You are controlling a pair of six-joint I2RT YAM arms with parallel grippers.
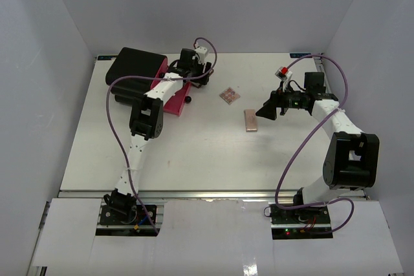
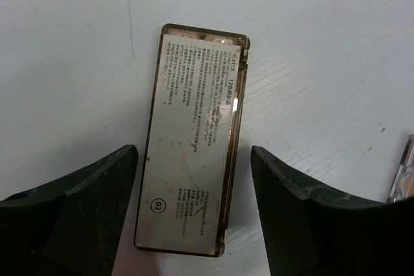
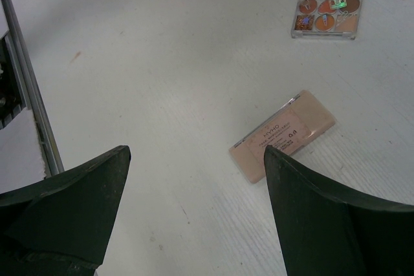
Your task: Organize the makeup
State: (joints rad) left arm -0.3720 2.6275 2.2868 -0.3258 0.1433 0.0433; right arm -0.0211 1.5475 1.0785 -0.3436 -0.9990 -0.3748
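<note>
Left pincer [image 2: 194, 159]: released, with one finger set on each side of a flat labelled case [image 2: 194, 114], which is not touched.
Right pincer [image 3: 197, 151]: released and empty, above the worktop [image 1: 194, 153].
Left to do: the long pink palette [image 3: 283, 135] and the square palette [image 3: 328, 6] are seen loose, well apart from the black box [image 1: 136, 69].
Done: judged as part only (no bottles or tubes are seen, and where they are cannot be told).

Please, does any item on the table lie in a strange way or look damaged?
The flat case between the left gripper's open fingers lies label side up, apparently face down, and slightly askew. The square palette shows its colours. Nothing looks spilled or broken.
</note>
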